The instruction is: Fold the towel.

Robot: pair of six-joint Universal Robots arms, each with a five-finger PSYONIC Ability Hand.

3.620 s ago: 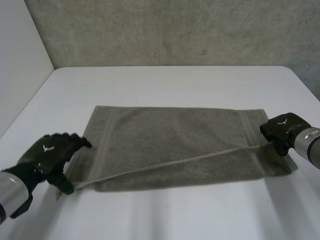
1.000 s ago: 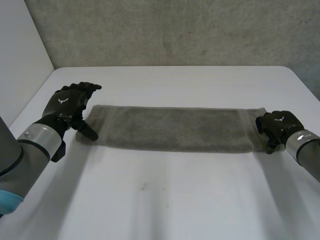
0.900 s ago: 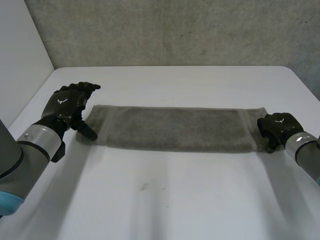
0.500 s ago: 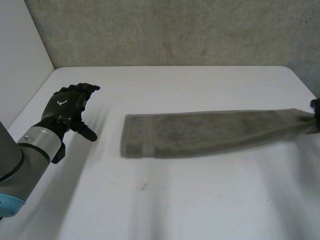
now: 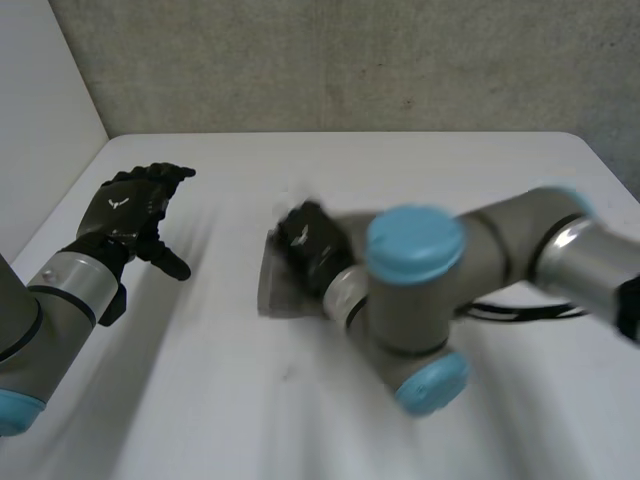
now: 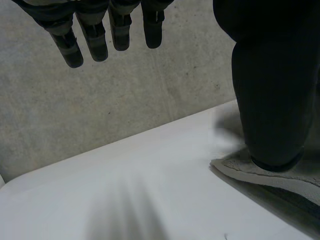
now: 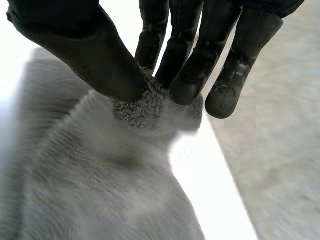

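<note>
Clearly, the right hand (image 5: 305, 238) was grasping the towel (image 5: 274, 290): in the right wrist view its thumb and fingers (image 7: 187, 70) pinched a tuft at the cloth's edge. The towel lay near the middle of the white table (image 5: 200, 400), mostly hidden under the right arm (image 5: 415, 245), so I cannot tell its long axis. The left hand (image 5: 128, 205) hovered released, with straight fingers, apart from the towel's visible end. I judge that laying down the held edge falls to the right hand.
</note>
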